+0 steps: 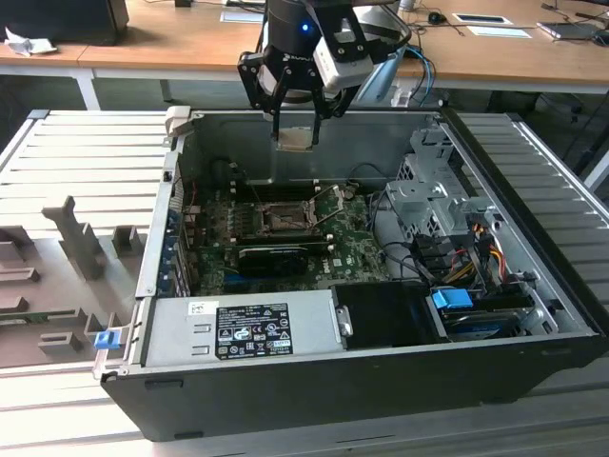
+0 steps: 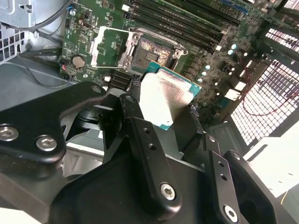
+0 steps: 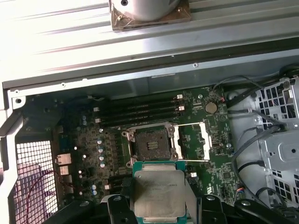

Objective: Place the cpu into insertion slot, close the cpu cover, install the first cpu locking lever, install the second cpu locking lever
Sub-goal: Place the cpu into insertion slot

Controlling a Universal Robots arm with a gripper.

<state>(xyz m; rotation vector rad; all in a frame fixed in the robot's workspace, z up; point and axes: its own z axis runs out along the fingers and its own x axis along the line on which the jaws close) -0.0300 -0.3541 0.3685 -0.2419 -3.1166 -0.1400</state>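
One gripper (image 1: 297, 131) clamps one cpu (image 3: 158, 191) — one socket (image 3: 150, 143) lies open.

Bright, even room light falls from above on the open computer case (image 1: 400, 376) in the exterior view, leaving its interior in soft shadow. In the first wrist view the ribbed panel (image 3: 56, 32) outside burns to white glare, and the cpu (image 3: 158, 193) lid gleams. In the second wrist view the black end effector (image 2: 161, 109) reads dark.

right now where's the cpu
The cpu is clamped in the gripper, up above the open case near its far wall in the exterior view. In the first wrist view it shows against the motherboard, beside the empty socket.
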